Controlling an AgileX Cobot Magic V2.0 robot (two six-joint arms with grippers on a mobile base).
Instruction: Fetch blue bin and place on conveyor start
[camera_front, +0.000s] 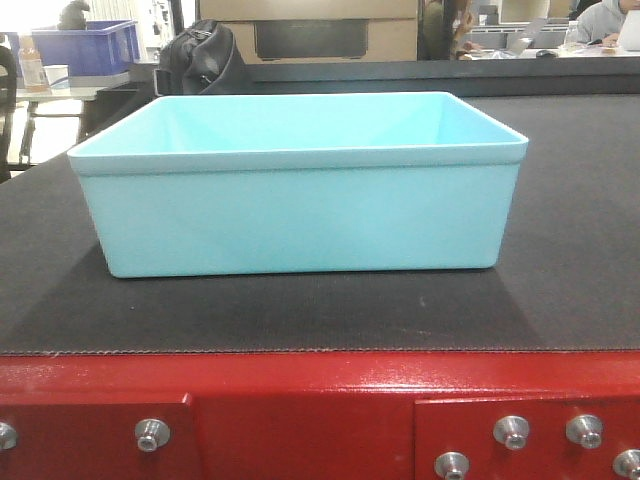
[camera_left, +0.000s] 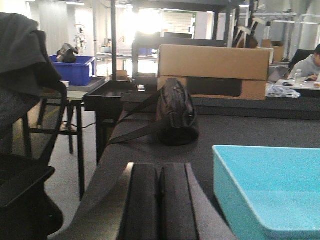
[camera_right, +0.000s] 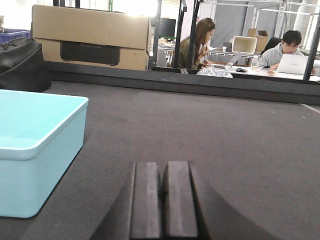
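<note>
Blue bin (camera_front: 298, 195) sits upright and empty on the conveyor start (camera_front: 320, 312), on the dark woven belt just behind the red frame edge (camera_front: 300, 400) with its silver bolt heads (camera_front: 150, 434), long side facing the front camera. Left gripper (camera_left: 159, 200) has its 2 black pads pressed together with nothing between them, low over the belt just left of the bin; right gripper (camera_right: 162, 202) likewise closed on nothing, to the bin's right and apart from it. Behind the bin: a black bag (camera_left: 176, 112), a cardboard box (camera_right: 92, 35), a dark blue crate (camera_left: 75, 69), and 2 seated people at laptops (camera_right: 290, 64).
</note>
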